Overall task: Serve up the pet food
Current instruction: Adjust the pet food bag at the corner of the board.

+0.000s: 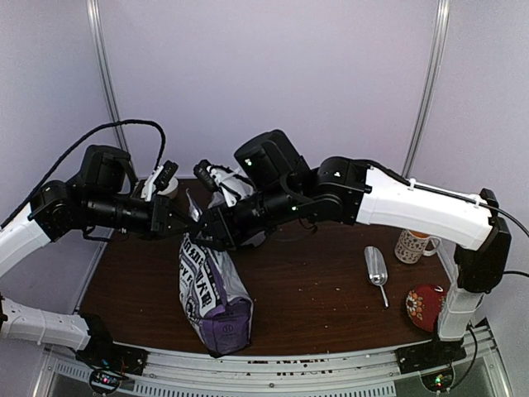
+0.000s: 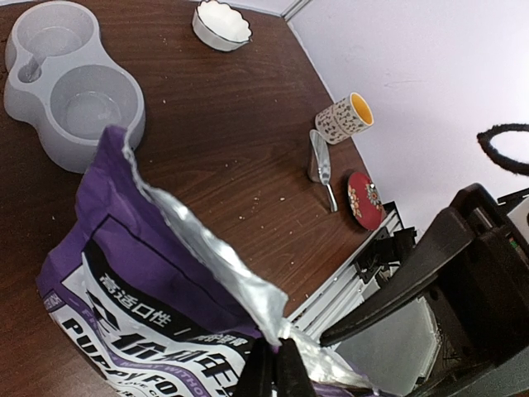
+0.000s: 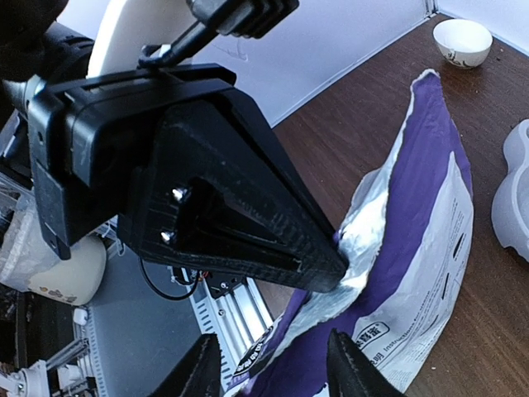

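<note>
Left gripper [image 2: 270, 368] is pressed together on the foil lip of the purple bag [image 1: 213, 289], right at its open mouth. Right gripper [image 3: 271, 341] is about half open just beside it. The bag's edge shows between its fingers, but I honestly can't tell if the lip is inside the gap or just behind it.

No kibble visible anywhere, so my guess is it's all down in the bag, which stands leaning on the table.

What I'd worry about:
- If the right one closes on both layers, the mouth gets pinched shut instead of opened.
- That left pinch is on thin, slick foil, so a hard pull could slip it off or rip it.
- Tugging sideways on a leaning bag could tip it and dump food on the table rather than in the grey double bowl [image 2: 50, 145] beyond it.
</note>
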Robot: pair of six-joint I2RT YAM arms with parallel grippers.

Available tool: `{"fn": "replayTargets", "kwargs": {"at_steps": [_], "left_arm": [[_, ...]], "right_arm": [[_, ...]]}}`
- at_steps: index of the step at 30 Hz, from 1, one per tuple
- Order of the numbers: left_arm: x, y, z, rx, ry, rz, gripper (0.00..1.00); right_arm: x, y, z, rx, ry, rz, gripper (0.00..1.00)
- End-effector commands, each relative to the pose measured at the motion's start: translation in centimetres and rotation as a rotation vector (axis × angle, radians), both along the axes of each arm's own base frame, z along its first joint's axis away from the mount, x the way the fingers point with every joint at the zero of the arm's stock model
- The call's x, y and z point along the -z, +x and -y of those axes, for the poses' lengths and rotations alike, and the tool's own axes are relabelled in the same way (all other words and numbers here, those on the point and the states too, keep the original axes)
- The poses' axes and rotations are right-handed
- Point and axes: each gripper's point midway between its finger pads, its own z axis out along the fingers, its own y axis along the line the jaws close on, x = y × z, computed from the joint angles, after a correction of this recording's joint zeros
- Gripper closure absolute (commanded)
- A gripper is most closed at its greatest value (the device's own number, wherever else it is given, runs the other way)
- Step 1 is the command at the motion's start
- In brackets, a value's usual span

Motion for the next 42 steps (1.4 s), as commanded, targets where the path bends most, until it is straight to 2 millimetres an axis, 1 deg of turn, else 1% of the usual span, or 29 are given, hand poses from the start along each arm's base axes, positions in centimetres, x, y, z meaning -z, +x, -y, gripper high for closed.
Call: {"fn": "replayTargets", "kwargs": {"at_steps": [1, 5, 7, 10, 12, 16, 18, 24, 26, 28, 31, 32, 38, 42], "left_arm": [[-3.4, -0.1, 0.4, 0.025, -0.071, 0.103, 0.96], [-3.3, -0.1, 0.3, 0.025, -0.07, 0.104, 0.96], [-3.3, -0.2, 0.3, 0.027, -0.07, 0.105, 0.96], [-3.3, -0.2, 0.3, 0.029, -0.071, 0.104, 0.96], [-3.3, -0.3, 0.3, 0.03, -0.073, 0.105, 0.96], [-3.4, -0.4, 0.2, 0.028, -0.076, 0.11, 0.96], [-3.4, -0.4, 0.1, 0.027, -0.076, 0.111, 0.96], [-3.4, -0.5, -0.1, 0.024, -0.078, 0.112, 0.96], [-3.4, -0.5, -0.1, 0.023, -0.078, 0.112, 0.96], [-3.4, -0.5, -0.2, 0.022, -0.079, 0.113, 0.96], [-3.4, -0.5, -0.2, 0.02, -0.079, 0.113, 0.96], [-3.4, -0.5, -0.2, 0.019, -0.079, 0.111, 0.96], [-3.4, -0.5, -0.2, 0.018, -0.079, 0.113, 0.96], [-3.3, -0.5, -0.2, 0.018, -0.079, 0.112, 0.96]], "right_arm": [[-0.2, 0.0, -0.2, -0.003, -0.011, 0.012, 0.59], [0.3, 0.7, 0.1, 0.028, -0.026, 0.039, 0.69], [0.2, 0.6, 0.1, 0.022, -0.014, 0.04, 0.7], [0.3, 0.5, 0.0, 0.014, 0.01, 0.021, 0.64], [0.3, 0.8, -0.1, 0.025, 0.015, 0.014, 0.64], [0.3, 1.6, 0.0, 0.051, 0.035, 0.012, 0.72], [0.3, 1.7, -0.2, 0.051, 0.046, 0.002, 0.76], [0.0, 1.6, -0.4, 0.042, 0.083, -0.028, 0.79], [-0.1, 1.5, -0.5, 0.037, 0.105, -0.049, 0.78], [-0.3, 1.4, -0.5, 0.034, 0.124, -0.07, 0.72], [-0.7, 1.5, -0.5, 0.039, 0.155, -0.097, 0.65], [-0.7, 1.6, -0.4, 0.046, 0.158, -0.103, 0.65], [-0.9, 2.0, -0.2, 0.068, 0.169, -0.13, 0.67], [-1.3, 1.8, -0.4, 0.062, 0.185, -0.15, 0.71]]}}
